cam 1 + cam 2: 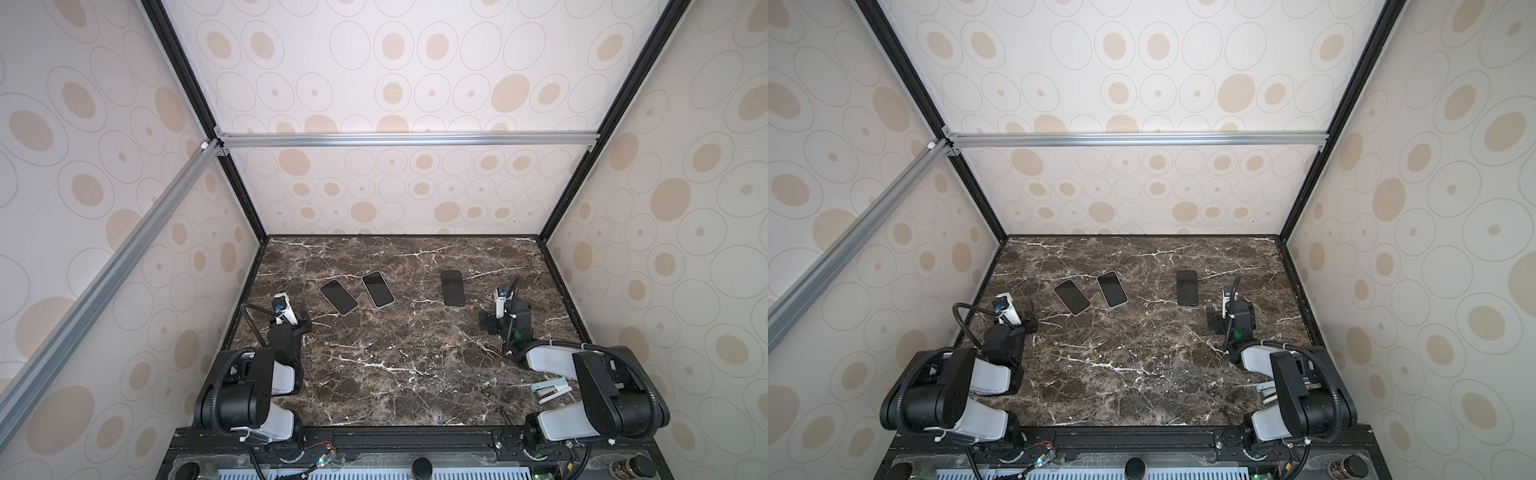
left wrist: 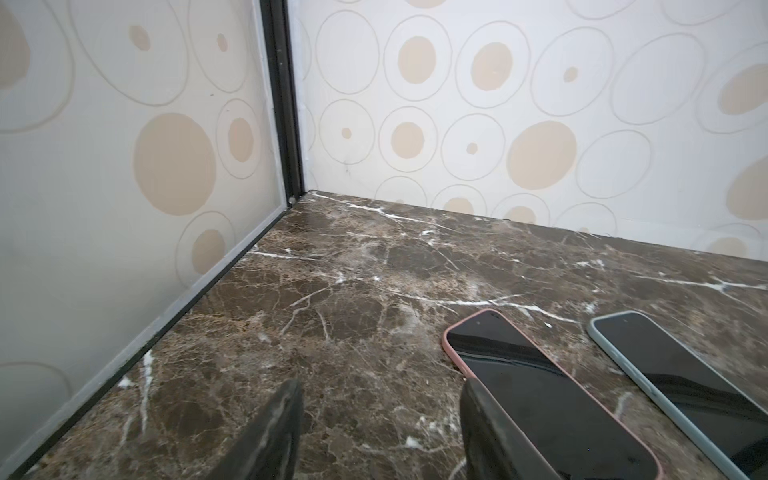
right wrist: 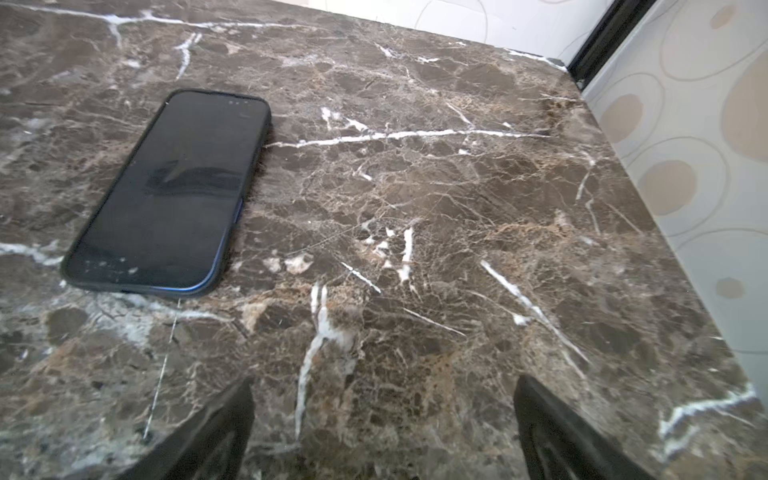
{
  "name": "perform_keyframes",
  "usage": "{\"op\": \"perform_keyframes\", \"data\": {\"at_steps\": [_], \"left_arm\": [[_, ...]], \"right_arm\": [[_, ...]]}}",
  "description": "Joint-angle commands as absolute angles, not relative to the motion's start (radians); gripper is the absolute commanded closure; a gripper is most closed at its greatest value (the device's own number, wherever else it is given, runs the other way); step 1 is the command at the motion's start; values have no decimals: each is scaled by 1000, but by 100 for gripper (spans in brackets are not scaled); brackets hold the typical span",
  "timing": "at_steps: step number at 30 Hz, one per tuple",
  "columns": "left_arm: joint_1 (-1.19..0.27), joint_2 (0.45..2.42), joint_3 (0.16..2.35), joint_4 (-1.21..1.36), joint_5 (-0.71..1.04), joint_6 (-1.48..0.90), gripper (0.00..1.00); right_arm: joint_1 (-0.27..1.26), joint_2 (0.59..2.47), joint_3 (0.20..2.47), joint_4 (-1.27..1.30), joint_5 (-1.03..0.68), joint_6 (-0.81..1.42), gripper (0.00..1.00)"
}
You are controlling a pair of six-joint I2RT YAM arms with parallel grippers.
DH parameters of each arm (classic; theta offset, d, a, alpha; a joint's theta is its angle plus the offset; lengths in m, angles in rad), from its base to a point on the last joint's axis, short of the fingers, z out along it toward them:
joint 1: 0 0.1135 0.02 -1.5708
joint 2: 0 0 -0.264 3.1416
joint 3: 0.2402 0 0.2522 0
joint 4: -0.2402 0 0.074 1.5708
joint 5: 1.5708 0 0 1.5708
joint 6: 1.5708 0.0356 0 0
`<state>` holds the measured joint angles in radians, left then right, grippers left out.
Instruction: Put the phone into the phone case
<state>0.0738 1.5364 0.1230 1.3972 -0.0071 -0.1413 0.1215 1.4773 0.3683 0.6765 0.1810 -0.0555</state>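
Observation:
Three phones lie screen up on the marble table. One has a pink case rim. Beside it lies one with a pale blue rim. Further right, a blue-edged phone sits in a black phone case. My left gripper hangs open and empty just left of the pink one's near end. My right gripper is wide open over bare marble, to the right of the black-cased phone and nearer the front.
A white and teal stapler-like object lies at the front right, partly under the right arm. Patterned walls close the table on the left, back and right. The arm bases stand along the front edge.

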Motion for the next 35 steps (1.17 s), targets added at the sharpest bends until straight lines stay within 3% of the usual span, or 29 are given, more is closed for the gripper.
{"op": "perform_keyframes", "data": {"at_steps": [1, 3, 4, 5, 6, 35], "left_arm": [[72, 1597, 127, 1566, 88, -86, 38], [56, 1576, 159, 1476, 23, -82, 36], [47, 1587, 164, 1481, -2, -81, 32], [37, 1577, 180, 1435, -31, -79, 9], [22, 1576, 194, 1404, -68, -70, 1], [7, 1580, 221, 1365, -2, -29, 1]], "right_arm": [[72, 1579, 311, 1094, 75, -55, 1], [68, 1516, 408, 780, 130, -19, 1], [58, 1554, 426, 818, 141, -5, 0], [55, 1567, 404, 884, 146, -2, 0], [54, 1555, 417, 828, 158, 2, 0], [55, 1537, 418, 801, 152, 1, 0]]}}
